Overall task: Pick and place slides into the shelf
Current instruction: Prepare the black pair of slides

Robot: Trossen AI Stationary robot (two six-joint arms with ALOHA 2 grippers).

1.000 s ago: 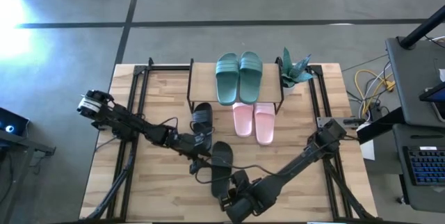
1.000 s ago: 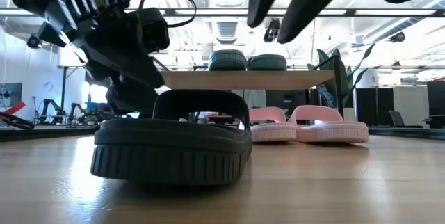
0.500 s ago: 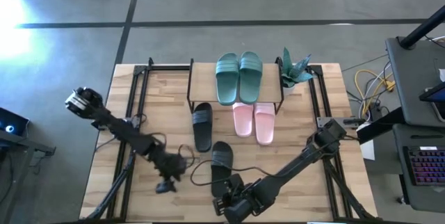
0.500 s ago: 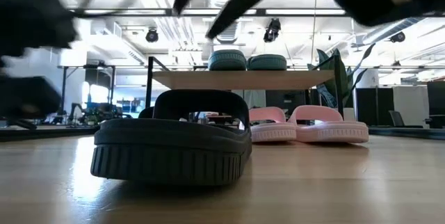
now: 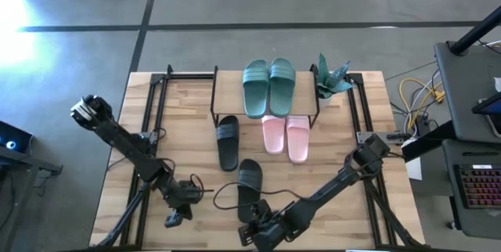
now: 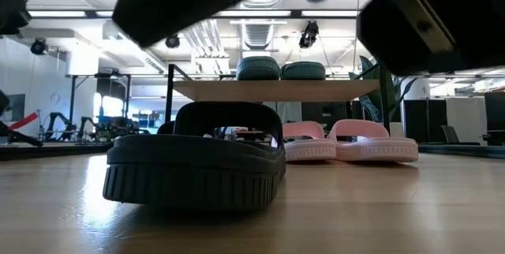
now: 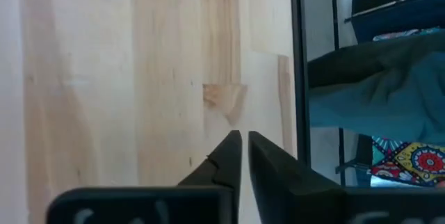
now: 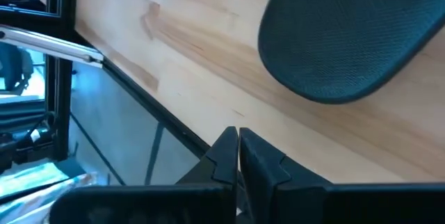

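Both arms are sitting low at the near edge of the counter, holding nothing. The left gripper is near the front left corner, its fingers pressed almost together over bare wood. The right gripper is at the front centre, fingers together, just short of the heel of the nearer black slide. I am seeing the teal pair already on top of the shelf, the pink pair lying on the counter half under its front edge, and the other black slide just beside the shelf's left leg. I judge the nearer black slide to be the next pick. To do it well I am planning to spread the right fingers first, come in over the wide strap, clamp it squarely, and lift clear before swinging toward the shelf, keeping off the pink pair.
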